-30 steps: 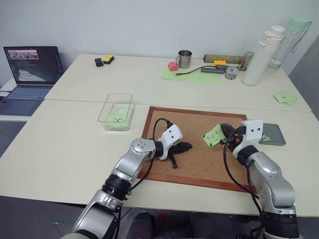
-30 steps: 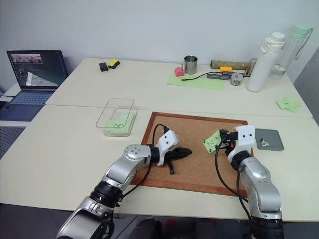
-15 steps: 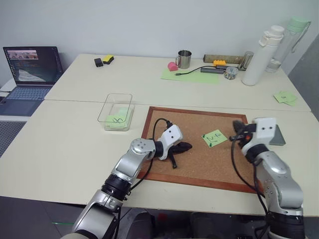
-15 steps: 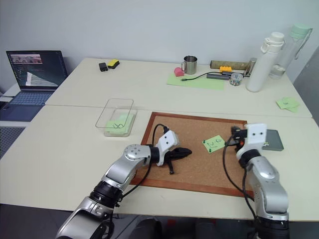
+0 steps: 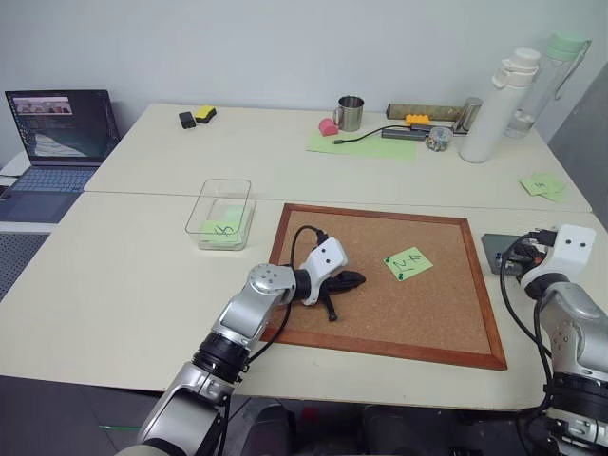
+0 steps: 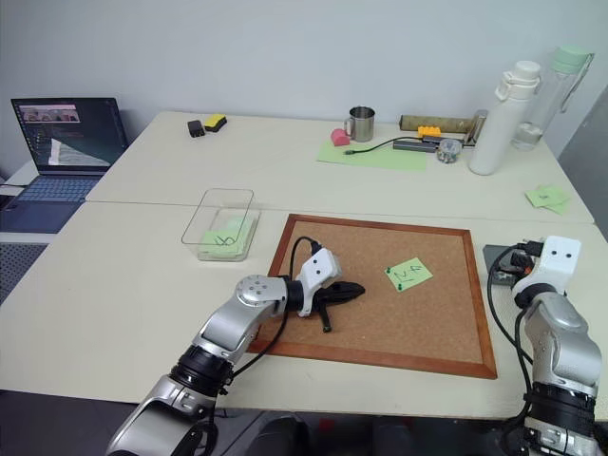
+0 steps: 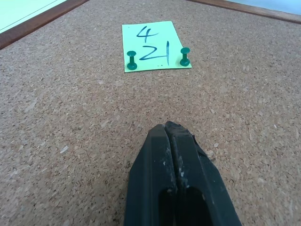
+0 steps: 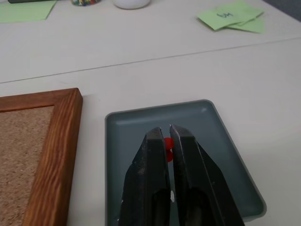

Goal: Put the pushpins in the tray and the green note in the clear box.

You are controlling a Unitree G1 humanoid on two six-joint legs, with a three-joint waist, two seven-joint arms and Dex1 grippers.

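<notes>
Because the right gripper (image 8: 168, 141) pinches a red pushpin (image 8: 167, 142) between its two black fingers, it hangs directly over the tray (image 8: 221, 141), so that the pin can fall inside the low rim when the fingers part. The tray lies on the table (image 5: 142, 285) just beside the right edge of the cork board (image 5: 380, 313), and its floor holds only a few pushpins, so I judge there is enough room to let the pin go.

The left gripper (image 7: 170, 132) is clenched on nothing and rests low on the cork, pointing toward the green note (image 7: 153, 46). This note sits in the right half of the board, fixed by two green pushpins (image 7: 132, 60) on its near edge, so it cannot yet be lifted. The cork between the left gripper and the note is open.

The clear box (image 5: 205, 214) stands on the table just beside the board's left frame and holds another green note with a looping scribble (image 5: 224, 229). The wooden frame rises a little, so a gripper must pass over it.
</notes>
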